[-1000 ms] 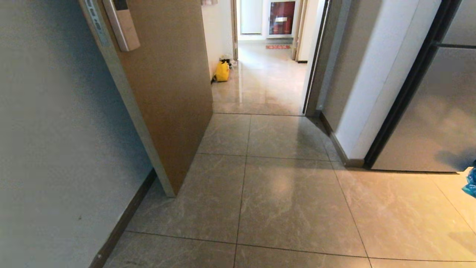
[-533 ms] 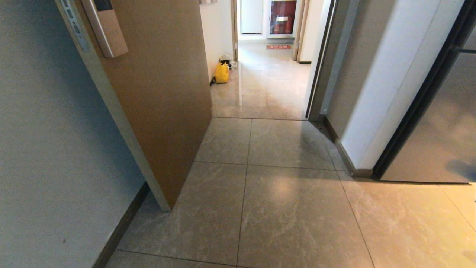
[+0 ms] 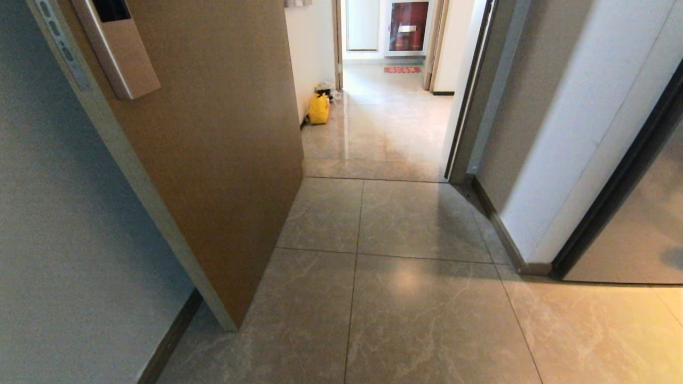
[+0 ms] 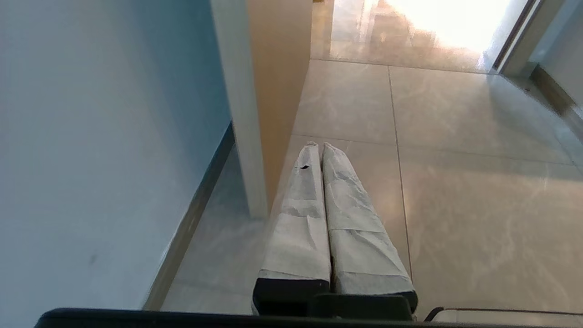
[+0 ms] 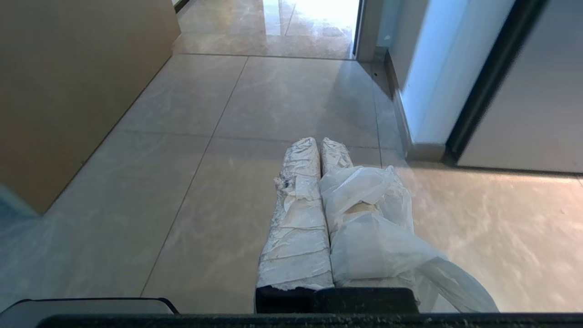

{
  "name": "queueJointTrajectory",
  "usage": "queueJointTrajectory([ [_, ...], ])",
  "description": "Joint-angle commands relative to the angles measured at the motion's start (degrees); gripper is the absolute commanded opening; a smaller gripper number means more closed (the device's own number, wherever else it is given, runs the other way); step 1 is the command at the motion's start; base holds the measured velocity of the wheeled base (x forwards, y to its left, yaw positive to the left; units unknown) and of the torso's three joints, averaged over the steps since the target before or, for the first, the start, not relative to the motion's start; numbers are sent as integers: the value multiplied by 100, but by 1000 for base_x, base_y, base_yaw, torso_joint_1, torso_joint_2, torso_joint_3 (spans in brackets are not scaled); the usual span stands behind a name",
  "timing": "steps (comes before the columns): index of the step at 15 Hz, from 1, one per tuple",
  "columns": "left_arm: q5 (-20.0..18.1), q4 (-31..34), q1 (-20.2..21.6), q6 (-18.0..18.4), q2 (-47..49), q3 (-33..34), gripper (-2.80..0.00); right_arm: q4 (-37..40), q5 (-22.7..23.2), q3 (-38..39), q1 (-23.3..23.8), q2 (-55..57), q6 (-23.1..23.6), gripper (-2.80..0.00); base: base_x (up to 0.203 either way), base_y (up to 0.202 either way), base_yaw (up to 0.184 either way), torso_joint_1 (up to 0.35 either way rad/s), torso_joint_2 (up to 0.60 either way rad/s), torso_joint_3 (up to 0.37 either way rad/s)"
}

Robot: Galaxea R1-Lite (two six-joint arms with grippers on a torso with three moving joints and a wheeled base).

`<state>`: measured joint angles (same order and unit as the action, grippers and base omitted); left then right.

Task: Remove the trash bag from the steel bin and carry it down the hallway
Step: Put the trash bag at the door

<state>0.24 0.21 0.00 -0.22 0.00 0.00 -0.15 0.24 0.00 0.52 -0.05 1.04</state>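
The trash bag (image 5: 373, 237) is thin white translucent plastic, pinched between the taped fingers of my right gripper (image 5: 319, 141) and draped over one finger; it trails off out of the right wrist view. The right gripper is shut on it, low above the grey tiles. My left gripper (image 4: 318, 146) is shut with nothing in it, near the edge of the open door (image 4: 239, 114). Neither arm shows in the head view. The hallway (image 3: 384, 122), with glossy pale tiles, lies ahead through the doorway. The steel bin is out of view.
A brown door (image 3: 213, 160) stands open on the left, against a grey wall (image 3: 64, 240). The door frame (image 3: 469, 106) and a white wall corner (image 3: 555, 160) bound the right. A yellow bag (image 3: 319, 109) sits by the hallway's left wall; a red mat (image 3: 401, 69) lies farther on.
The whole head view has shifted: the camera has moved forward toward the doorway, so the door and threshold are nearer. A blue scrap at the right edge has left the view.
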Motion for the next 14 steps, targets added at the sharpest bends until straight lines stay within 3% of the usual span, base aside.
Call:
queueJointTrajectory([
  [1, 2, 5, 0, -4, 0, 0, -280, -2, 2, 9, 0, 5, 1, -280, 195, 0, -1, 2, 6, -1],
  [3, 2, 5, 0, -3, 0, 0, -280, -2, 2, 9, 0, 5, 1, -280, 145, 0, 0, 1, 1, 3],
  [14, 2, 5, 0, -4, 0, 0, -280, -2, 2, 9, 0, 5, 10, -280, 0, 0, 0, 0, 0, 0],
])
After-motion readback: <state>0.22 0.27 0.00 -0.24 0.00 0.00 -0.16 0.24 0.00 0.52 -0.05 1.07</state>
